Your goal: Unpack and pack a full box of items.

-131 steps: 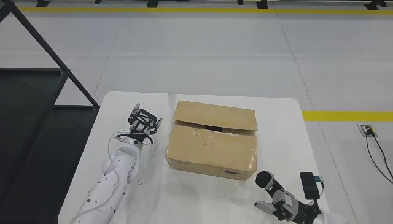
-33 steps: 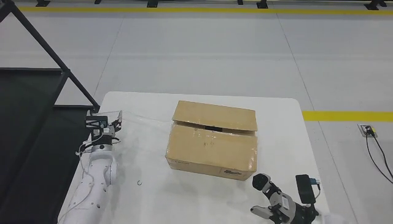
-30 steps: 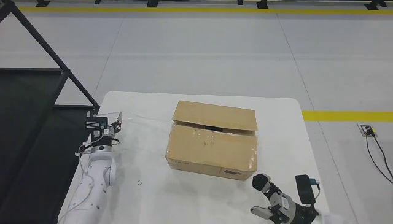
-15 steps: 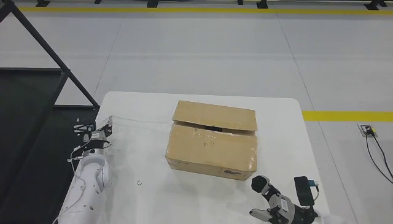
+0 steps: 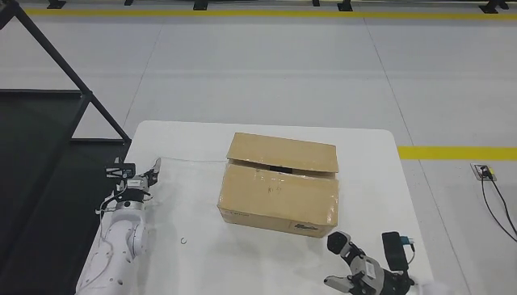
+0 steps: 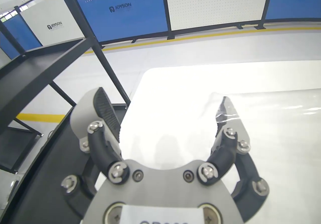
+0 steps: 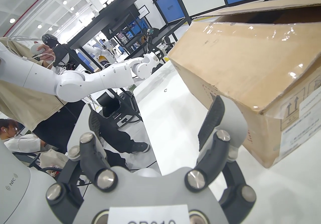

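White table [image 5: 202, 254], box [image 5: 279, 186] mid-table, left claw [image 6: 164, 107] released, pulled back to edge, right claw [image 5: 363, 248] released

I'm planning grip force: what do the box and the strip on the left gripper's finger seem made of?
The box: brown cardboard, matte, folded flaps, glossy where taped. The strip on the left gripper: probably thin clear plastic tape; see-through, shiny, wrinkled.

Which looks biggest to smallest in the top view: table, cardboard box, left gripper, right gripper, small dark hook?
1. table
2. cardboard box
3. left gripper and right gripper: about alike, and the right is partly cut off at the picture's edge, so not ranked against each other
4. small dark hook, by far the smallest
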Controlling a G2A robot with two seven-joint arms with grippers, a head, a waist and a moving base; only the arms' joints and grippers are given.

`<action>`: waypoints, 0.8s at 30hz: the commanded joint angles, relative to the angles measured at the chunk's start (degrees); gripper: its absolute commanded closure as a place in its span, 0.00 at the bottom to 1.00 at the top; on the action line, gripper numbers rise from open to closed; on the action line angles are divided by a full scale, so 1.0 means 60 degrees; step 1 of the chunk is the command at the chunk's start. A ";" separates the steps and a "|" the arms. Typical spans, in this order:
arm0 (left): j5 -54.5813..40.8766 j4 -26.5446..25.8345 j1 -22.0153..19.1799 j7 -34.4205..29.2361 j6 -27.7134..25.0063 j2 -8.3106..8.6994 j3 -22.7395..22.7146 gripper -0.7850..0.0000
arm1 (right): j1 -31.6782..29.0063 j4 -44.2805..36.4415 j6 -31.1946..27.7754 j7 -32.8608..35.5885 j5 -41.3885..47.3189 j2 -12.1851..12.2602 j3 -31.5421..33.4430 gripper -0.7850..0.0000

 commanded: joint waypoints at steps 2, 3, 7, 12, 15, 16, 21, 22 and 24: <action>-0.0083 -0.0090 0.0062 -0.0119 0.0123 0.0003 -0.0062 0.00 | 0.0090 0.0017 0.0044 0.0071 0.0045 0.0011 -0.0066 0.00; -0.0170 -0.0127 0.0092 -0.0229 0.0221 0.0005 -0.0119 0.00 | 0.0115 0.0025 0.0046 0.0095 0.0049 0.0016 -0.0081 0.00; -0.0460 -0.0082 0.0070 -0.0655 0.0583 0.0019 -0.0351 0.00 | 0.0180 0.0110 0.0007 0.0106 0.0101 0.0034 -0.0118 0.00; -0.0544 0.0208 -0.0090 -0.0920 0.0908 0.0042 -0.0518 0.00 | 0.0253 0.0229 -0.0043 0.0089 0.0149 0.0051 -0.0181 0.00; -0.0664 0.0454 -0.0253 -0.1133 0.1209 0.0030 -0.0583 0.00 | 0.0290 0.0268 -0.0072 0.0075 0.0172 0.0062 -0.0211 0.00; -0.0724 0.0543 -0.0300 -0.1186 0.1274 0.0025 -0.0603 0.00 | 0.0303 0.0279 -0.0075 0.0074 0.0177 0.0066 -0.0217 0.00; -0.0975 0.1006 -0.0583 -0.1444 0.1742 -0.0003 -0.0701 0.00 | 0.0349 0.0309 -0.0104 0.0068 0.0191 0.0086 -0.0249 0.00; -0.1018 0.1114 -0.0641 -0.1480 0.1867 -0.0011 -0.0717 0.00 | 0.0359 0.0314 -0.0105 0.0071 0.0201 0.0090 -0.0256 0.00; -0.1169 0.1308 -0.0763 -0.1566 0.1985 -0.0032 -0.0742 0.00 | 0.0380 0.0319 -0.0094 0.0078 0.0218 0.0098 -0.0267 0.00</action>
